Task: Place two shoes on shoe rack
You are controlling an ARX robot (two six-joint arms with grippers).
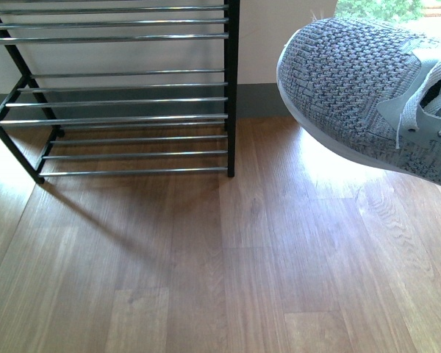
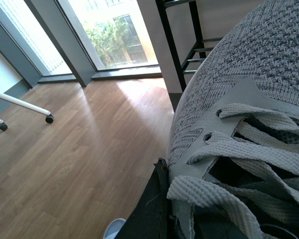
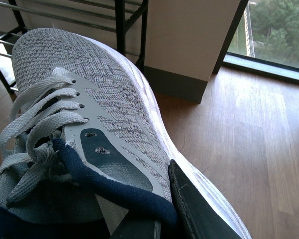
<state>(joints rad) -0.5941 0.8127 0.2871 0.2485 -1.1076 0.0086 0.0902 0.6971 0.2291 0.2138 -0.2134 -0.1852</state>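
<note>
One grey knit sneaker (image 1: 367, 88) hangs in the air at the upper right of the front view, toe pointing left, to the right of the shoe rack (image 1: 132, 103). My right gripper (image 3: 154, 204) is shut on its navy-lined collar, one black finger (image 3: 189, 209) pressed against the outer side. A second grey knit sneaker (image 2: 249, 99) fills the left wrist view, and my left gripper (image 2: 182, 209) is shut on it near the laces, with a black finger (image 2: 152, 204) against its side. The rack's shelves of silver rods are bare where they show.
Wood-plank floor (image 1: 228, 265) lies in front of the rack. A black upright of the rack (image 1: 232, 88) stands near the held sneaker's toe. A white chair leg with a caster (image 2: 49, 118) and tall windows (image 2: 109, 35) are nearby. A pale blue rounded edge (image 2: 113, 229) shows low down.
</note>
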